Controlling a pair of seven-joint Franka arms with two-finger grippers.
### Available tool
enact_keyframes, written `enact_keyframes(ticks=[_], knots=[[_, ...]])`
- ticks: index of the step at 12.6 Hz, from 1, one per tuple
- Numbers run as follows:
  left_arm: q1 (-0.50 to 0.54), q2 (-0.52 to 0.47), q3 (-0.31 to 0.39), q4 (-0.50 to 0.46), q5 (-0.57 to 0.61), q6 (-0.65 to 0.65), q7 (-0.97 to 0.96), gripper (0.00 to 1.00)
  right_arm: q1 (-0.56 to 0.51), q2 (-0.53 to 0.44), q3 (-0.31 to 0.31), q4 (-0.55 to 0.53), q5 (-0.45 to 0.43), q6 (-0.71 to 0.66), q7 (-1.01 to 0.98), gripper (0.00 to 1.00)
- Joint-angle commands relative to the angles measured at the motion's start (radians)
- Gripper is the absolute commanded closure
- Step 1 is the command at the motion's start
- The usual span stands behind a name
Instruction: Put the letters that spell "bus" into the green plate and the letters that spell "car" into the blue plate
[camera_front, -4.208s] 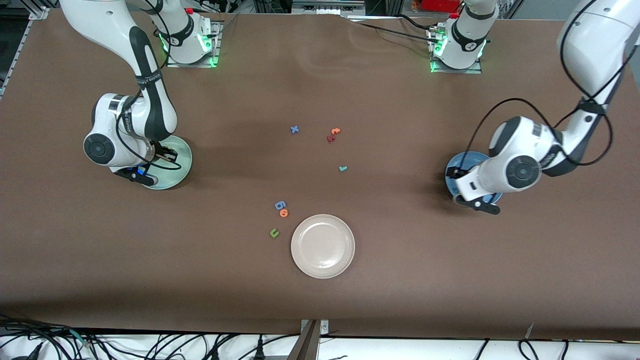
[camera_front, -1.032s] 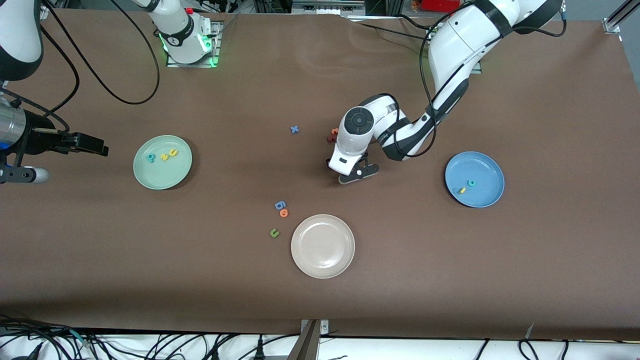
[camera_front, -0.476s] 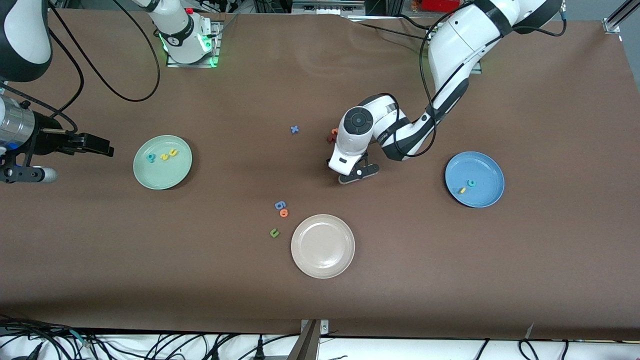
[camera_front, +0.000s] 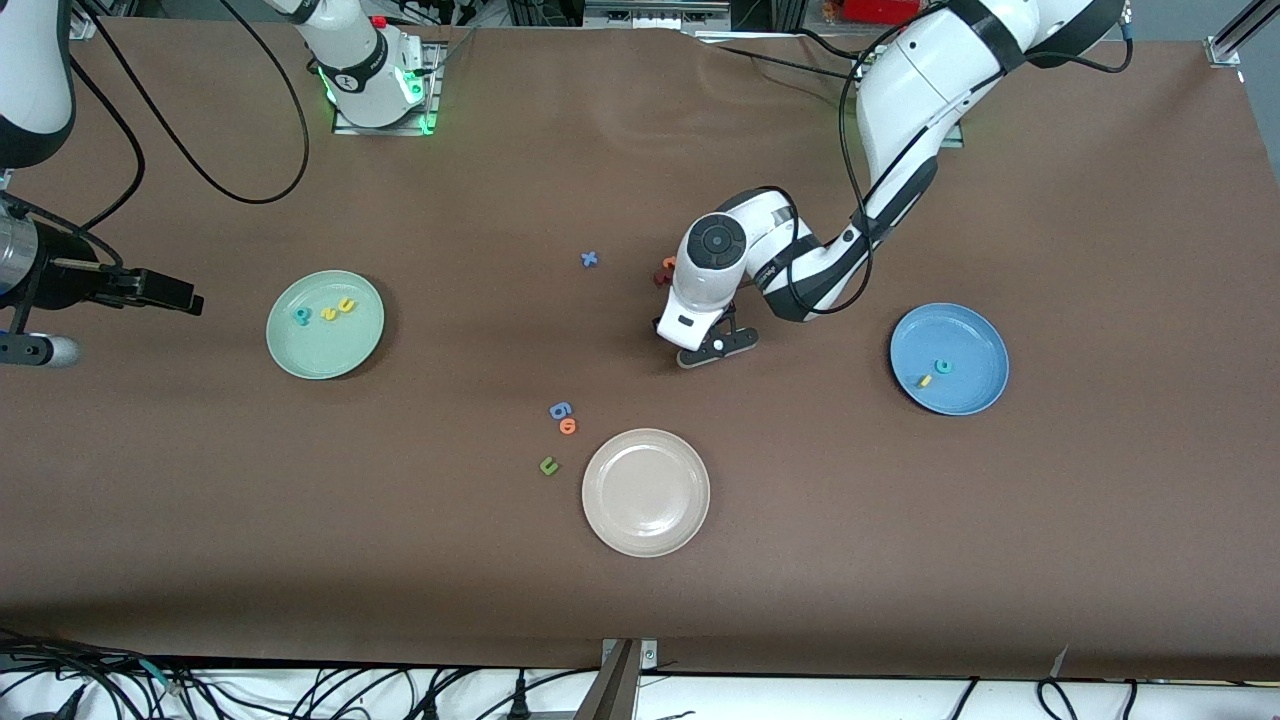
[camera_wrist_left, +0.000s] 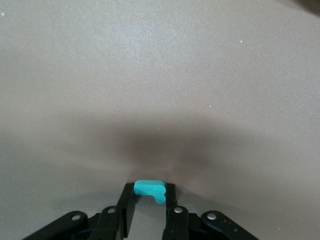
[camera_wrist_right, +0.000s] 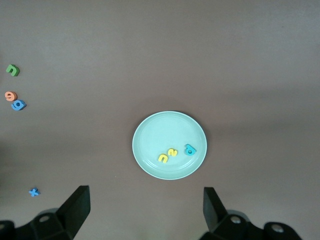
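Note:
The small teal "r" (camera_wrist_left: 150, 189) sits pinched between the fingers of my left gripper (camera_wrist_left: 150, 194), which is shut on it low over the table's middle (camera_front: 705, 347). The blue plate (camera_front: 960, 335) holds the teal "c" (camera_front: 942, 367) and the yellow "a" (camera_front: 925, 381). In the green plate (camera_front: 330, 352) lie the teal "b" (camera_front: 301, 316), the yellow "s" (camera_front: 328, 314) and the yellow "u" (camera_front: 347, 305). My right gripper (camera_front: 175, 296) hangs open and empty over the table's right-arm end, beside the green plate (camera_wrist_right: 160, 130).
A beige-white plate (camera_front: 645, 530) lies nearer the front camera. Beside it are a blue "g" (camera_front: 560, 410), an orange letter (camera_front: 568, 426) and a green "u" (camera_front: 548, 465). A blue "x" (camera_front: 589, 259) and a dark red letter (camera_front: 661, 277) lie by the left wrist.
Since the earliest frame the left gripper has come from the blue plate to the table's middle and shut on the teal "r". The right gripper has drawn away from the green plate.

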Motion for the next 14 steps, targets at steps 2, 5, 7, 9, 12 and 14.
enact_keyframes(ticks=[2,5,7,9,12,14], knots=[[-0.011,0.007,0.008,0.026,-0.012,-0.043,0.005,0.8,0.001,-0.022,0.006,-0.023,-0.012,0.012,-0.01,0.0],[-0.01,0.007,0.008,0.072,-0.013,-0.117,0.018,0.81,-0.001,-0.022,0.006,-0.023,-0.012,0.013,-0.01,0.0],[-0.005,0.005,0.008,0.074,-0.013,-0.129,0.026,0.82,-0.002,-0.022,0.004,-0.023,-0.012,0.004,-0.01,0.0],[0.021,-0.001,0.008,0.076,-0.013,-0.155,0.075,0.82,-0.002,-0.022,0.004,-0.025,-0.014,0.001,-0.008,0.0],[0.111,-0.003,0.005,0.105,-0.015,-0.227,0.232,0.82,-0.001,-0.022,0.006,-0.023,-0.014,0.007,0.001,0.0],[0.172,-0.007,0.0,0.141,-0.015,-0.32,0.361,0.82,-0.004,-0.022,0.004,-0.022,-0.012,0.006,-0.004,0.0]])
